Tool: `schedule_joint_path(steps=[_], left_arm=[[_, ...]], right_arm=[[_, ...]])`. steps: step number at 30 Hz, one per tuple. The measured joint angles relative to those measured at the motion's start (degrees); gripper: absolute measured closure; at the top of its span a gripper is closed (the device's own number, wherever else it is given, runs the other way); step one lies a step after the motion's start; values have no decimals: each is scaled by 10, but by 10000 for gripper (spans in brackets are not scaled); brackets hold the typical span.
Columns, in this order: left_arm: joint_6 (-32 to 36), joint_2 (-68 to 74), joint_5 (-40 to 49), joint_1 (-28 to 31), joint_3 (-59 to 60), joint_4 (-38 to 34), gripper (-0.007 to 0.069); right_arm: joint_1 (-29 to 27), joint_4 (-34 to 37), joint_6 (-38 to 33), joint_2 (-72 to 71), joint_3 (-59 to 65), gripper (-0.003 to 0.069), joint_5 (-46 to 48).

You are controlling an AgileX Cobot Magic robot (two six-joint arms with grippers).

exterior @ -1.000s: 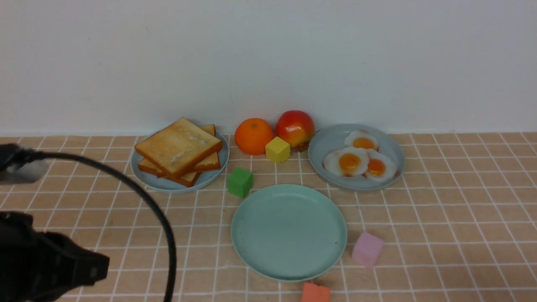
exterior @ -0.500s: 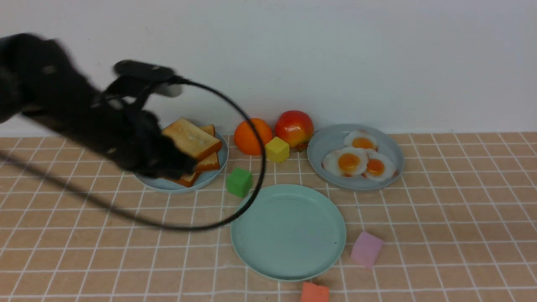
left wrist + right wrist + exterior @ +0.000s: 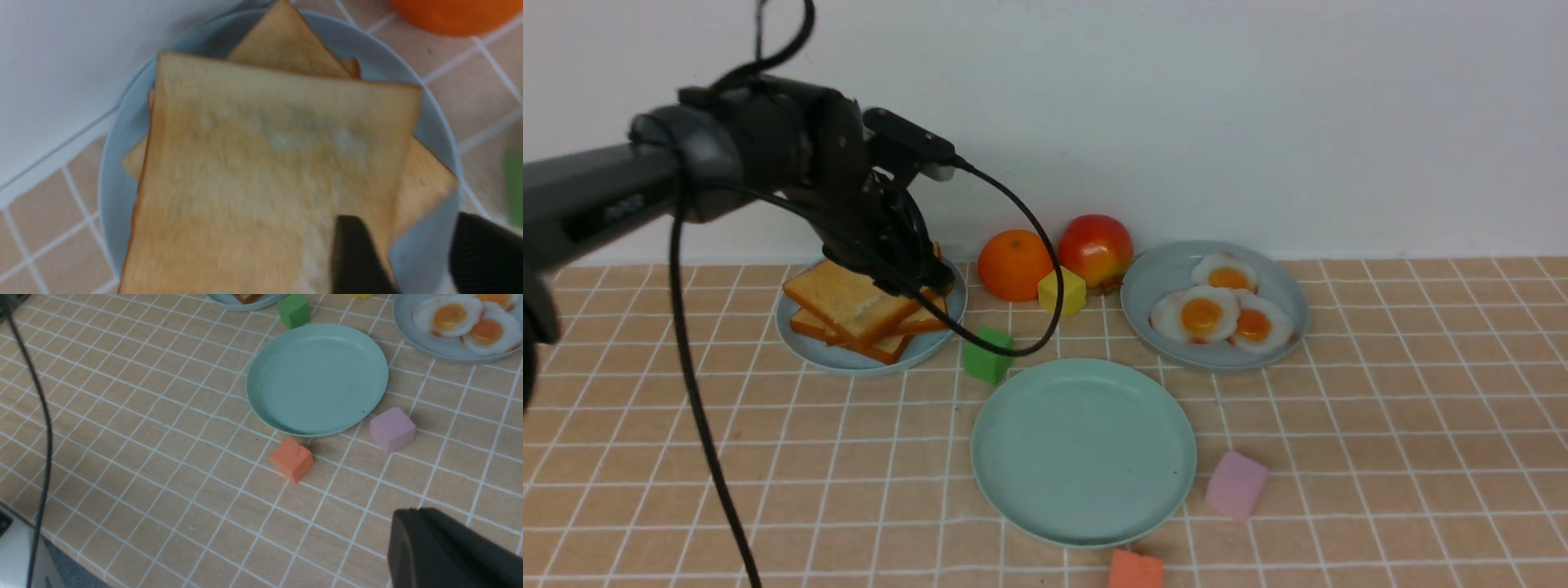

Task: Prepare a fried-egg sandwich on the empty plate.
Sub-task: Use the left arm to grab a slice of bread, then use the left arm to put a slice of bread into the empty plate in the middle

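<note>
Golden square toast slices (image 3: 858,306), likely light and stiff, lie stacked on a round blue-grey plate (image 3: 927,347) near the back edge of the tiled table (image 3: 1421,457), the left gripper (image 3: 408,245) about half open over the top slice's crust edge, its likeliest hold; right gripper (image 3: 429,539) closed.

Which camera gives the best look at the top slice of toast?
Left wrist view: the top toast slice fills the frame, the open left gripper straddling its edge. The front view shows it partly behind the arm; the right wrist view catches only a sliver of the stack.
</note>
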Motion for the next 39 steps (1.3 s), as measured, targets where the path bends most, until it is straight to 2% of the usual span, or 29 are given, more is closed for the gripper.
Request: schedule_joint_path(steps=[4,10,13,14,15,18,23,26,29,32,37,39], left_arm=[[1,33,-30,0,-3,22,198],[2,44,-36,0,-5,31,223],[2,48,-36,0,-7,35,287],[2,50,-36,0,-8,35,361],[2,50,-36,0,-8,35,393],[3,49,-32,-4,-9,44,558],[-4,17,-3,-6,-8,50,567],[-50,-33,42,-19,-6,47,567],[-77,-87,59,-59,7,45,567],[-82,-130,60,-137,48,46,567],[-103,-128,64,-259,98,53,567],[-112,-116,65,-286,104,58,567]], right_arm=[[0,9,0,0,0,654,8],[0,22,0,0,0,648,9],[0,23,0,0,0,648,9],[0,23,0,0,0,646,9],[0,23,0,0,0,645,10],[0,23,0,0,0,644,11],[0,23,0,0,0,639,10],[0,23,0,0,0,637,10],[0,23,-1,0,0,637,10],[0,23,0,0,0,636,13],[0,22,0,0,0,634,25],[0,20,0,0,0,632,30]])
